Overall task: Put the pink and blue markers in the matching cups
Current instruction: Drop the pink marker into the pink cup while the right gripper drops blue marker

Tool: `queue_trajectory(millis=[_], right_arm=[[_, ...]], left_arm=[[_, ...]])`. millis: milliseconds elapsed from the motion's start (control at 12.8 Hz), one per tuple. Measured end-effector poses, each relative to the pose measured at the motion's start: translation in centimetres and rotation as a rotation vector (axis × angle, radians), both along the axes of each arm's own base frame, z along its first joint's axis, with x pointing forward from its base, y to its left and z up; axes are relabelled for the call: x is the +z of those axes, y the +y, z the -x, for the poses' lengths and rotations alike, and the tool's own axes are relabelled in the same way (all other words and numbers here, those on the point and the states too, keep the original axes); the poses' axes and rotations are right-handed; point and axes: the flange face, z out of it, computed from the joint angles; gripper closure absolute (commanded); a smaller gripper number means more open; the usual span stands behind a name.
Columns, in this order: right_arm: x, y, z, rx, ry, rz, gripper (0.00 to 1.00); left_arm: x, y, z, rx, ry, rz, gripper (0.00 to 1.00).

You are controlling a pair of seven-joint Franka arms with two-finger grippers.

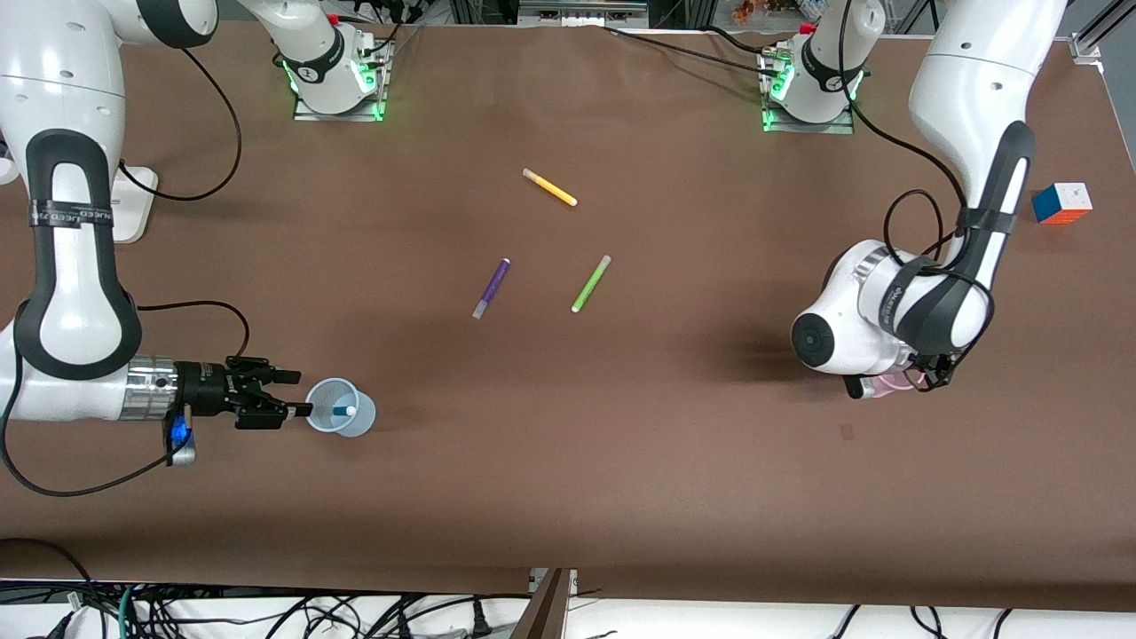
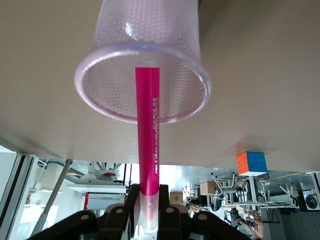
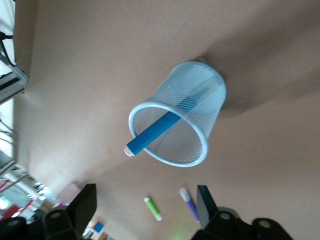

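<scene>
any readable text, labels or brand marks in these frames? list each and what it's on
None reads cleanly.
Pink marker, held in the left gripper with its tip in the pink cup: white print along the barrel, too blurred to read.
Right arm's black band: white lettering, too small to read.

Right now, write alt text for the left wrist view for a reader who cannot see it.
The left claw is shut on the pale cap end of a slim magenta-pink felt-tip marker, whose other end reaches into a small translucent pale pink mesh-patterned plastic cup standing on the brown table. A multicoloured puzzle cube sits farther off on the table.
</scene>
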Motion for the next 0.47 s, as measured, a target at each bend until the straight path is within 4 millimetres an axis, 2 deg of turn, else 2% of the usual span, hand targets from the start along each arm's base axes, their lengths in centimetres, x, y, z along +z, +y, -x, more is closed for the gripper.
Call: queue_trajectory(millis=[234,467], right_arm=[[2.3,-0.1,0.2,0.066,-0.027,0.097,0.01],[5.7,1.2,0.6,0.180,-0.072,0.249,0.01]], left_arm=[[0.2,-0.7,0.0,-0.008,-0.001,-0.003,0.00],[2.3,-1.1,-0.3,0.002,-0.029,-0.013,0.00]])
